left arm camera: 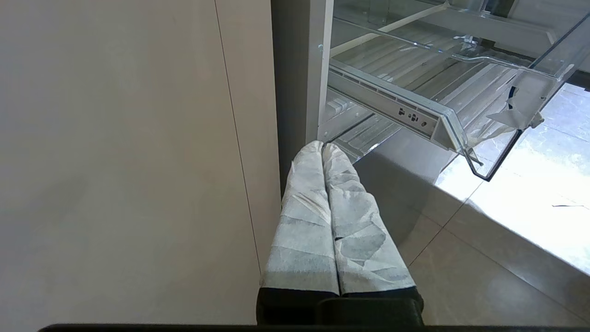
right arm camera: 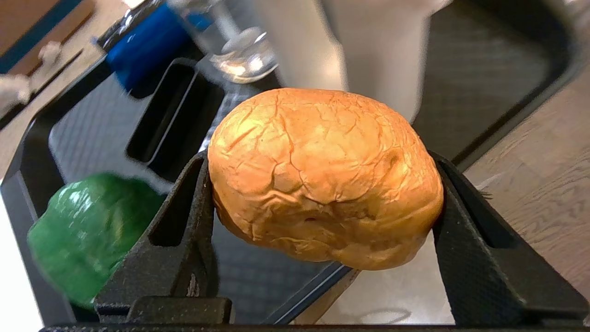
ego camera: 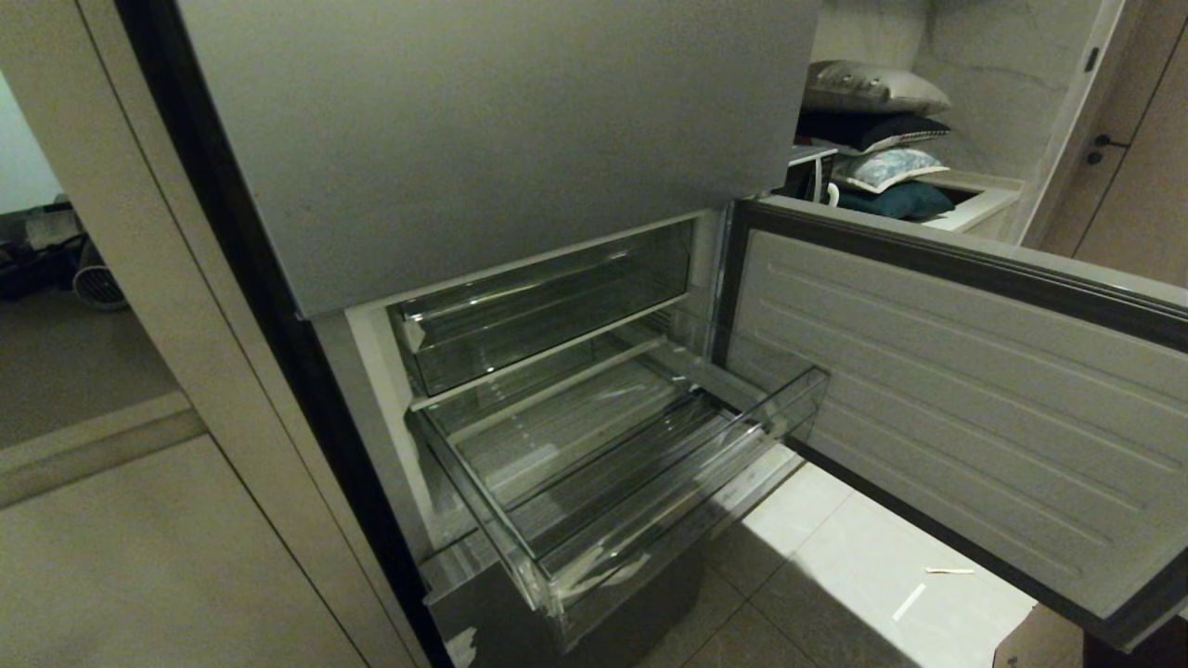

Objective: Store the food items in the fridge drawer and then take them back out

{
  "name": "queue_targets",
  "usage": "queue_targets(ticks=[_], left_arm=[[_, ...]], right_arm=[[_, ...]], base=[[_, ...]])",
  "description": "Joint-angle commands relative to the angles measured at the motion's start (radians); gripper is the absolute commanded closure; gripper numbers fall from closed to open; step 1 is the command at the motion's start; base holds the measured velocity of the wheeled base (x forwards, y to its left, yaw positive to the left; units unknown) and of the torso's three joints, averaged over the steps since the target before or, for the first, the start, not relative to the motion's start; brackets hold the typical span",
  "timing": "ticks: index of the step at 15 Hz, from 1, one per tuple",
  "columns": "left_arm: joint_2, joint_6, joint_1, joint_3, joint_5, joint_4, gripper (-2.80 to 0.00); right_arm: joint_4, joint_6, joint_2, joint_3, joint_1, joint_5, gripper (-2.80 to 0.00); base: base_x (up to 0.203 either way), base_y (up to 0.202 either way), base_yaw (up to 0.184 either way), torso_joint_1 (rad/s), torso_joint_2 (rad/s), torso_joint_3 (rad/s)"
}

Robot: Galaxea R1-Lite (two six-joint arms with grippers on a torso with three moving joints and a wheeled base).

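Observation:
In the right wrist view my right gripper (right arm camera: 319,159) is shut on the orange-brown, cracked bun-like food item (right arm camera: 322,184), held off the surface between both black fingers. The glossy green food item (right arm camera: 87,230) lies below on a black tray (right arm camera: 484,69). The head view shows the fridge drawer (ego camera: 677,492), clear and ribbed, pulled out and holding nothing. Neither arm appears in that view. My left gripper (left arm camera: 322,145), its fingers wrapped in white tape, is shut on nothing low beside the fridge, under the drawer's (left arm camera: 507,110) corner.
The fridge door (ego camera: 956,390) stands open at the right of the drawer. A shallower clear tray (ego camera: 548,306) sits above it. A blue object and a clear, rounded one lie at the black tray's far end, on the tray itself. Pillows (ego camera: 872,121) are stacked behind.

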Motion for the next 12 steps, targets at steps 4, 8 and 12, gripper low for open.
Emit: queue_targets(ticks=[4, 8, 12], left_arm=[[0.001, 0.0, 0.0, 0.0, 0.0, 0.0, 0.0], [0.001, 0.0, 0.0, 0.0, 0.0, 0.0, 0.0], [0.001, 0.0, 0.0, 0.0, 0.0, 0.0, 0.0]], right_arm=[[-0.005, 0.001, 0.02, -0.007, 0.072, 0.001, 0.0], [-0.011, 0.008, 0.06, -0.024, 0.142, 0.001, 0.0], [-0.009, 0.006, 0.104, -0.057, 0.185, 0.003, 0.0]], base=[[0.0, 0.0, 0.0, 0.0, 0.0, 0.0], [0.0, 0.0, 0.0, 0.0, 0.0, 0.0], [0.0, 0.0, 0.0, 0.0, 0.0, 0.0]])
